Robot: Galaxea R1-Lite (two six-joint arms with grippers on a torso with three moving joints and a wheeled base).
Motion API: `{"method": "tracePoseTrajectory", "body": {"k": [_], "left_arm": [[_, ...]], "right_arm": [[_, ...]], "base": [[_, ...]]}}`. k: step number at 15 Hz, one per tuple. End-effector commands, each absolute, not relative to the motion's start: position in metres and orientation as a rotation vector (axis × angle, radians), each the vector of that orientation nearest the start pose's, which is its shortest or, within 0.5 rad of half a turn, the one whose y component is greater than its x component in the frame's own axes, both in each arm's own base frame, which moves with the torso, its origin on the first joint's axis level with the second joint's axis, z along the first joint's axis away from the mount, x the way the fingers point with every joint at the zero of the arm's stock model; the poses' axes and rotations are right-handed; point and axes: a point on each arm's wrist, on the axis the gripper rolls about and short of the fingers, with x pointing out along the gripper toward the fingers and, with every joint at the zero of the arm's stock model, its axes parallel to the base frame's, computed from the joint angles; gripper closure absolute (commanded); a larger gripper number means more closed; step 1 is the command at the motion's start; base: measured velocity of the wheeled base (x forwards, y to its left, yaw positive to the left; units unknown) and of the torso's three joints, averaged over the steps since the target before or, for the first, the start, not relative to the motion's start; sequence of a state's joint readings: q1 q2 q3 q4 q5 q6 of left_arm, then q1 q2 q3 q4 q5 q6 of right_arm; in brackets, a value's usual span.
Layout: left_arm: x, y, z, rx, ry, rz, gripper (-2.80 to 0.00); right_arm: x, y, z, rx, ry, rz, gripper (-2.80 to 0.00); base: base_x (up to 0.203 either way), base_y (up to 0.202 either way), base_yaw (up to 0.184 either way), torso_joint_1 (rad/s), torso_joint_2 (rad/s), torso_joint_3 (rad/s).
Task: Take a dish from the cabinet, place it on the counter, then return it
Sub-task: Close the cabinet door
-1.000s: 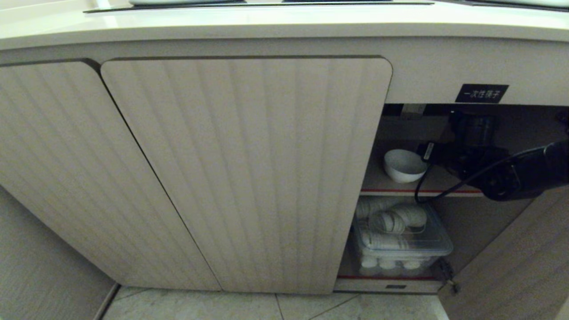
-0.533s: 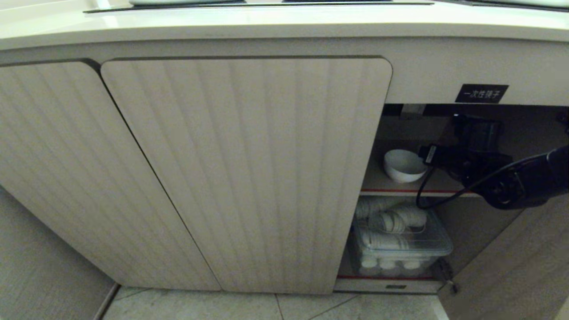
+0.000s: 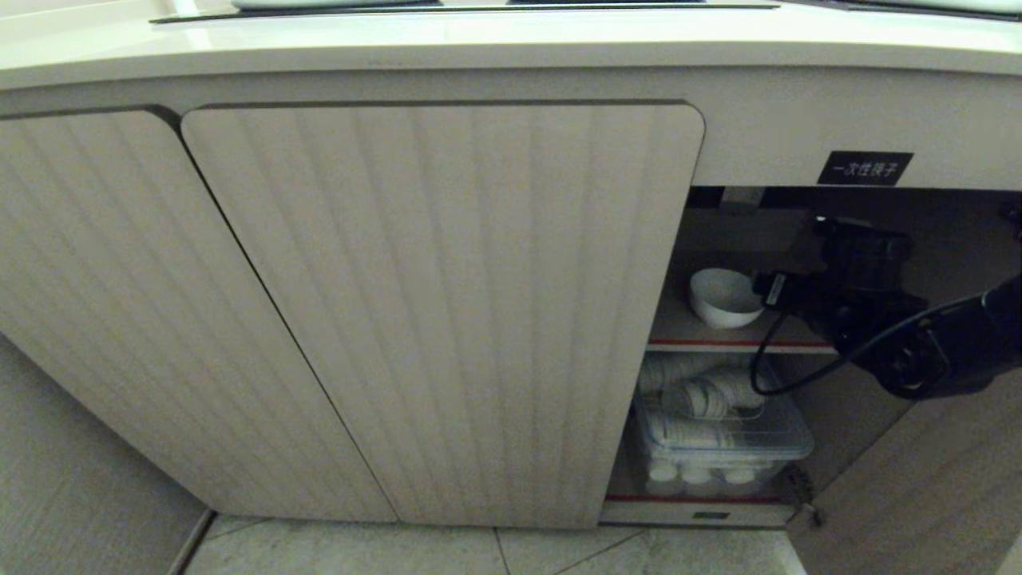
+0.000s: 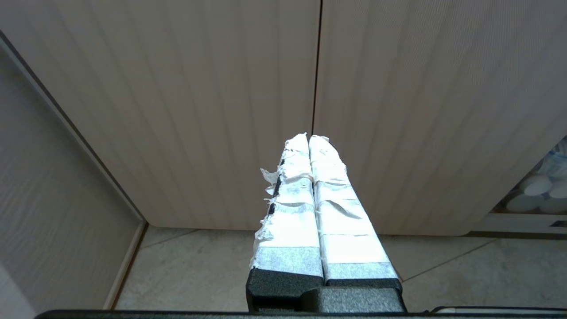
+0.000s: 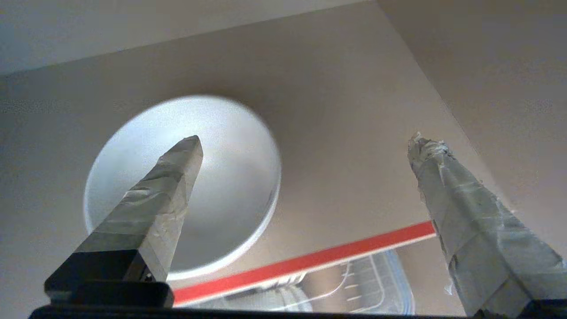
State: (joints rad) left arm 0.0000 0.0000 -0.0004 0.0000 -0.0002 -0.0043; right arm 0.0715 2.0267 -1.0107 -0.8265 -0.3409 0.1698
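I have the right gripper (image 5: 305, 141) inside the cabinet (image 3: 447, 319), above the upper shelf (image 3: 687, 329), its jaws spread wide and holding nothing. The bowl (image 3: 725, 297) sits upright on that shelf, toward its left end and just behind the red front edge (image 5: 305, 261). In the right wrist view one taped finger (image 5: 164, 195) hangs over the bowl's hollow and the other (image 5: 465, 212) stands well clear to the side; I think the nearer one is not touching the rim, but the angle is poor. Below the shelf a clear bin (image 3: 722, 435) holds paper cups (image 3: 703, 397). The counter (image 3: 511, 40) runs across above the doors. The left gripper (image 4: 308, 144) is parked low before the closed doors, jaws pressed together, empty.
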Motion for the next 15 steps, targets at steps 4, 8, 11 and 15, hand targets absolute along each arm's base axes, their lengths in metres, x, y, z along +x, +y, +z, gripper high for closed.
{"method": "tracePoseTrajectory", "body": {"k": [4,8,11,15], "left_arm": [[-0.023,0.000,0.076,-0.005,0.000,0.000,0.00],[-0.023,0.000,0.076,-0.005,-0.001,0.000,0.00],[-0.023,0.000,0.075,-0.005,0.000,0.000,0.00],[-0.023,0.000,0.076,-0.005,-0.002,0.000,0.00]], "right_arm": [[0.378,0.023,0.147,0.117,0.151,-0.239,-2.80],[0.366,0.026,0.148,0.097,0.151,-0.223,-2.80],[0.356,0.026,0.152,0.097,0.152,-0.208,-2.80],[0.337,0.025,0.158,0.100,0.163,-0.178,-2.80]], "base": [[0.000,0.000,0.000,0.000,0.00,0.000],[0.000,0.000,0.000,0.000,0.00,0.000],[0.000,0.000,0.000,0.000,0.00,0.000],[0.000,0.000,0.000,0.000,0.00,0.000]]}}
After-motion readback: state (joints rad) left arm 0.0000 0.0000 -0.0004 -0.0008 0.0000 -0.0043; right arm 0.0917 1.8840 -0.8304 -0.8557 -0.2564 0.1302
